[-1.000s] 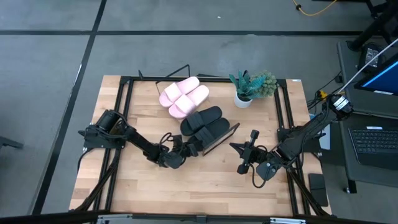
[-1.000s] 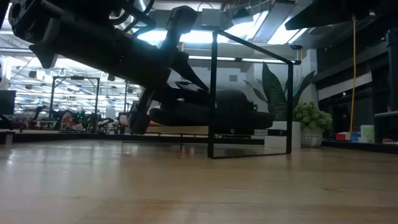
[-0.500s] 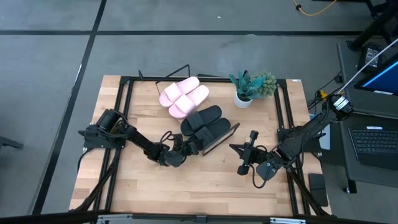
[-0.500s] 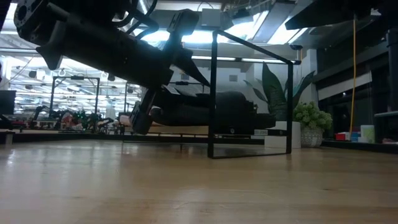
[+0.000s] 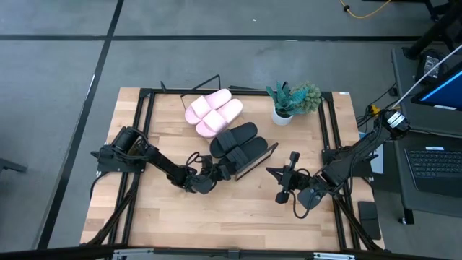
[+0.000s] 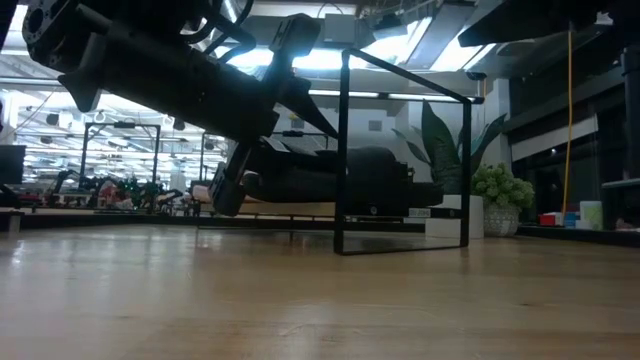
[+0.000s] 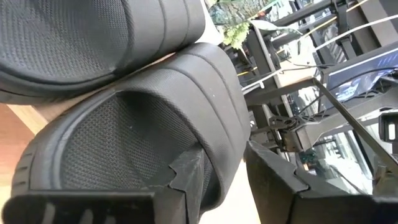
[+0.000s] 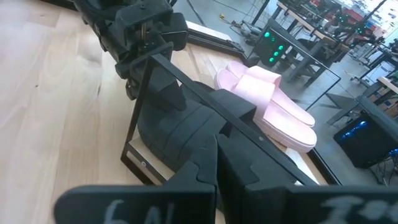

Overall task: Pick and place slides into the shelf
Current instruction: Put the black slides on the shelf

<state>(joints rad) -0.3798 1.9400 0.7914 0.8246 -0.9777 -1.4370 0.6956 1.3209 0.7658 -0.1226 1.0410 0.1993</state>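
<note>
Two pale pink slides (image 5: 213,112) lie side by side on the far part of the slanted shelf (image 5: 258,160). Two black slides (image 5: 234,141) lie on its near part, soles on the board. My left gripper (image 5: 225,172) is open at the nearer black slide (image 7: 155,124): one finger (image 7: 186,177) is under the wide strap, the other (image 7: 273,180) outside it. My right gripper (image 5: 270,171) is shut and waits right of the shelf, touching nothing; its wrist view looks over the black slides (image 8: 180,118) and the pink slides (image 8: 267,99). My left gripper (image 7: 222,152) stands astride the side of the nearer black slide's strap (image 7: 221,124), coming level from the table's near-left. A pale gap shows between the strap and the outer finger. I cannot tell whether the inner finger touches the strap. The slide lies on the shelf board.
A potted plant (image 5: 289,101) stands right of the shelf near the far edge. Black frame rails (image 5: 141,130) run along the table's sides. The shelf's black wire frame (image 6: 345,150) stands upright at its near corner. Bare wood (image 5: 231,217) lies toward the near edge.
My left gripper has opened slightly beside the nearer black slide and then kept still. The slides and the right arm have stayed put.
</note>
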